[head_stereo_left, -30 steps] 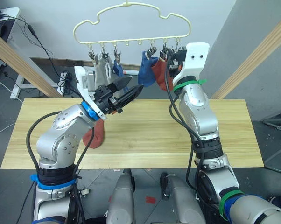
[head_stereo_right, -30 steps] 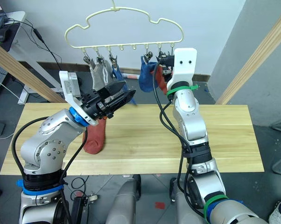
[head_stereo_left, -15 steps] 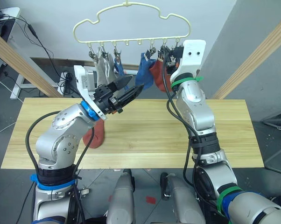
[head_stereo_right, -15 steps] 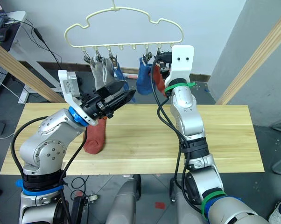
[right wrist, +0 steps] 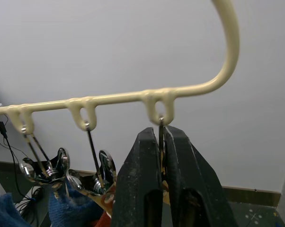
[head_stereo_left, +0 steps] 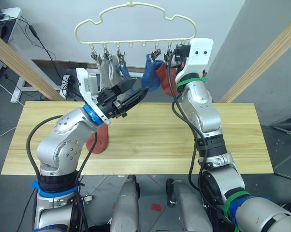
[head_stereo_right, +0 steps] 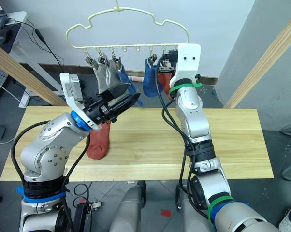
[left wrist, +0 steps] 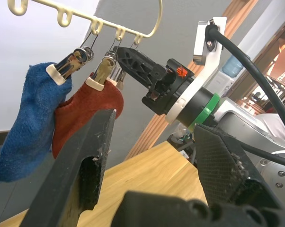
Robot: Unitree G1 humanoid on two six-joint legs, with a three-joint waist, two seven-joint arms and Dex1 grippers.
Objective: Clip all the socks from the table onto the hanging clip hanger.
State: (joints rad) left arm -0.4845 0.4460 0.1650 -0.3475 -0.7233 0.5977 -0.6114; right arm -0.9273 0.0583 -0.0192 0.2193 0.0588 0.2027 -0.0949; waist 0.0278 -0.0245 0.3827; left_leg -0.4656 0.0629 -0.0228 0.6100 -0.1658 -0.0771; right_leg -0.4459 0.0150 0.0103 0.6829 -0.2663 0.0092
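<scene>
Up at the far right end of the clip hanger point(head_stereo_left: 136, 29), my right pincer point(right wrist: 162, 156) is pressed together on the last metal clip point(right wrist: 160, 142), the one hanging from the rightmost loop of the pale-yellow bar; its two black fingers point(right wrist: 142, 189) stand almost touching, with the clip's wire between them. Just left of that clip a rust-red sock point(head_stereo_left: 164, 76) hangs from the next clip, and beside it a blue sock point(head_stereo_left: 150, 72).

My left pincer point(head_stereo_left: 134, 95) hovers partly open and empty, above the surface point(head_stereo_left: 242, 140) and a little nearer than the hanger, its fingers point(left wrist: 81, 175) pointing toward the hanging socks on the right. Behind it, at the left part of the bar, two light grey socks point(head_stereo_left: 107, 71) hang close together, with another blue sock point(head_stereo_left: 123, 71) just right of them.

On the wooden surface, the second rust-red sock point(head_stereo_left: 98, 140) lies on the left half, partly hidden under my left forearm. The rest of the surface shows bare light planks.
</scene>
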